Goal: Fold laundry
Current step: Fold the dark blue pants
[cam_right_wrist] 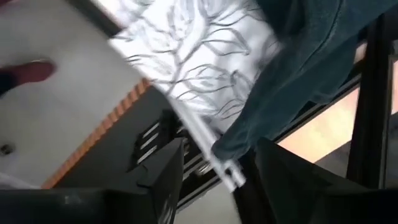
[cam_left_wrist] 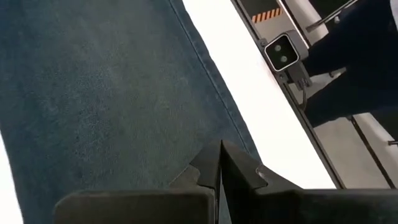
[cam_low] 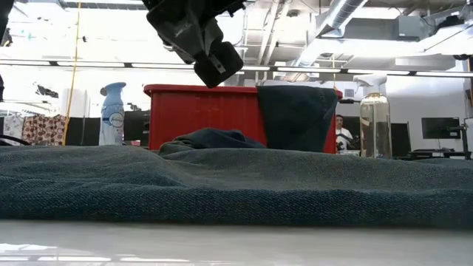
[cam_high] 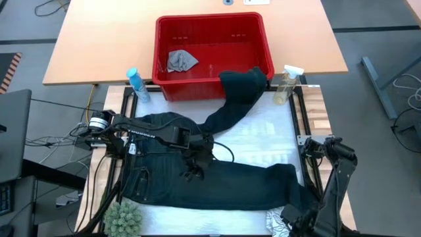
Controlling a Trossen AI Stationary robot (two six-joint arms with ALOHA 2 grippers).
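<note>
Left gripper (cam_left_wrist: 219, 163) fully closed, empty, hovering directly above the jeans (cam_high: 217, 178) spread on the table. Right gripper (cam_right_wrist: 217, 168) parted, empty, jeans hem and leaf-print cloth (cam_right_wrist: 193, 68) just beyond its fingertips.

Lab or workshop hall: exposed ceiling ducts (cam_low: 347, 11) upper right of low view, wall monitor (cam_low: 437, 128) at right edge, loose cables (cam_high: 46, 139) on grey floor left of high view.
</note>
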